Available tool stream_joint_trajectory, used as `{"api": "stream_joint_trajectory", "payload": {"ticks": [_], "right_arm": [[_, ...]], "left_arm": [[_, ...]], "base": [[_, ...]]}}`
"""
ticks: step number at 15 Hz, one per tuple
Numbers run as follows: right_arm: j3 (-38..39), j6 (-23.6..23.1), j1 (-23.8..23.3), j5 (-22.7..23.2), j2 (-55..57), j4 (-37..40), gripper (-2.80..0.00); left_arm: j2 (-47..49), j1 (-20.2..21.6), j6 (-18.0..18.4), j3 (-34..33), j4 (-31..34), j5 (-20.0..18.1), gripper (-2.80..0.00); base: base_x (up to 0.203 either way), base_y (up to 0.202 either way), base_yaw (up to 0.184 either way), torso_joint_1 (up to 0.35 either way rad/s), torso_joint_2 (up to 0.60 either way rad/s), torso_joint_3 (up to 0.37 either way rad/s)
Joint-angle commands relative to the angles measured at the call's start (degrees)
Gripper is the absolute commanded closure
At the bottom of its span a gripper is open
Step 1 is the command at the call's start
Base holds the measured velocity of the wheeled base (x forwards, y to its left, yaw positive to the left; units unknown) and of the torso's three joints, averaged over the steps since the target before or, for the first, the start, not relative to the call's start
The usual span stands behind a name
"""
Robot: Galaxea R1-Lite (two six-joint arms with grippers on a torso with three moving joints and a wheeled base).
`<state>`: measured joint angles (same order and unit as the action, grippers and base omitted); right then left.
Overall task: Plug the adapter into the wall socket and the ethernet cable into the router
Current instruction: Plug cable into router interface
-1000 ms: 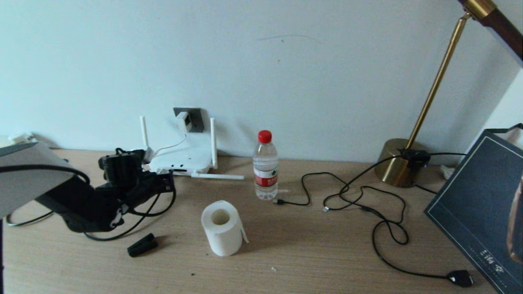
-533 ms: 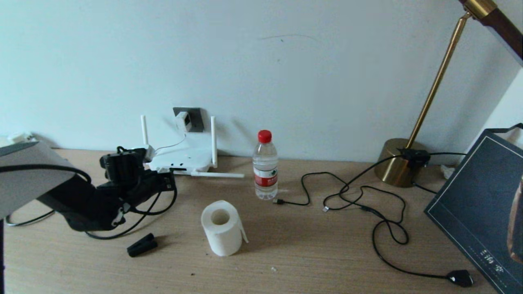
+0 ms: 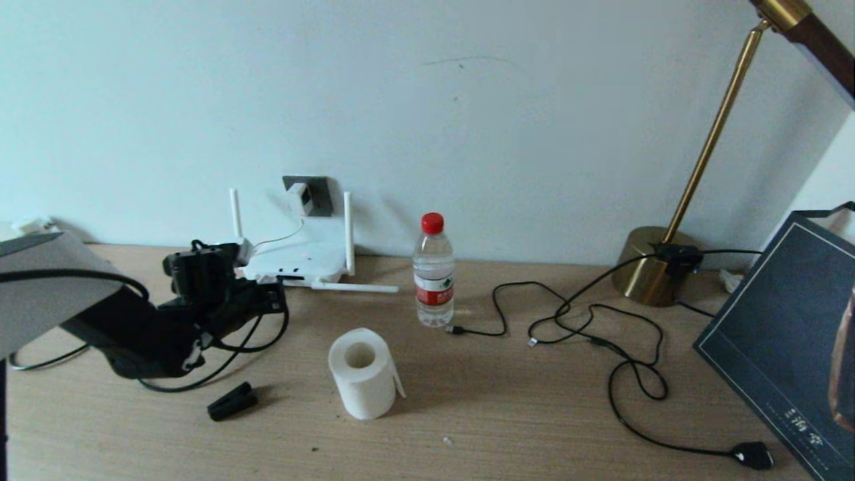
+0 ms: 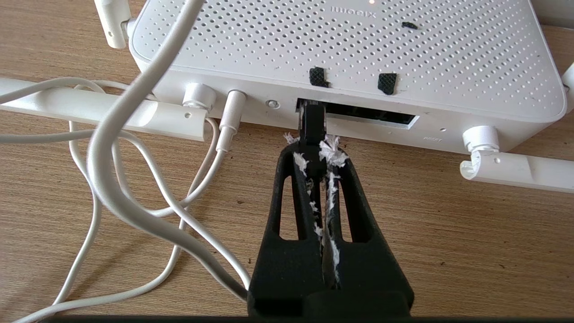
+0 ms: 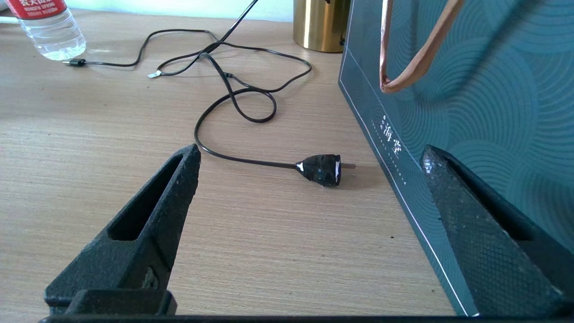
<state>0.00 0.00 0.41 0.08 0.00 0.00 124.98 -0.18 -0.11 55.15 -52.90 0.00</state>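
The white router (image 3: 297, 260) lies against the wall with its port edge facing me. The white adapter (image 3: 299, 196) sits in the dark grey wall socket (image 3: 317, 190), and its thin cord (image 4: 116, 179) runs down to the router. My left gripper (image 4: 314, 152) is shut on the black ethernet cable plug (image 4: 312, 121), whose tip is inside the router's (image 4: 350, 45) dark port slot. The ethernet cable (image 3: 227, 361) loops on the desk behind that arm. My right gripper (image 5: 310, 150) hangs open and empty over the desk at the far right.
A toilet roll (image 3: 363, 374), a water bottle (image 3: 433, 270) and a black clip (image 3: 232, 401) stand on the desk. Thin black cables (image 3: 588, 321) trail from the brass lamp base (image 3: 651, 267). A teal bag (image 3: 788, 334) and a black lamp plug (image 5: 320, 169) lie beside the right gripper.
My left gripper has edged slightly forward toward the router with the plug, then held nearly still. Nothing else has moved.
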Motion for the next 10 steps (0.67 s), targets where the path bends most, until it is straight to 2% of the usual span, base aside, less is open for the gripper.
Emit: {"api": "stream_joint_trajectory", "payload": {"ticks": [1,10], "right_arm": [[0.0,0.0,0.0,0.0,0.0,0.0,-2.80],[0.0,0.0,0.0,0.0,0.1,0.0,-2.80]], "left_arm": [[0.2,0.0,0.0,0.0,-0.3,0.0,0.00],[0.2,0.3,3.2,1.8,2.2,-0.4,0.00]], "base": [[0.000,0.000,0.000,0.000,0.00,0.000],[0.000,0.000,0.000,0.000,0.00,0.000]]}}
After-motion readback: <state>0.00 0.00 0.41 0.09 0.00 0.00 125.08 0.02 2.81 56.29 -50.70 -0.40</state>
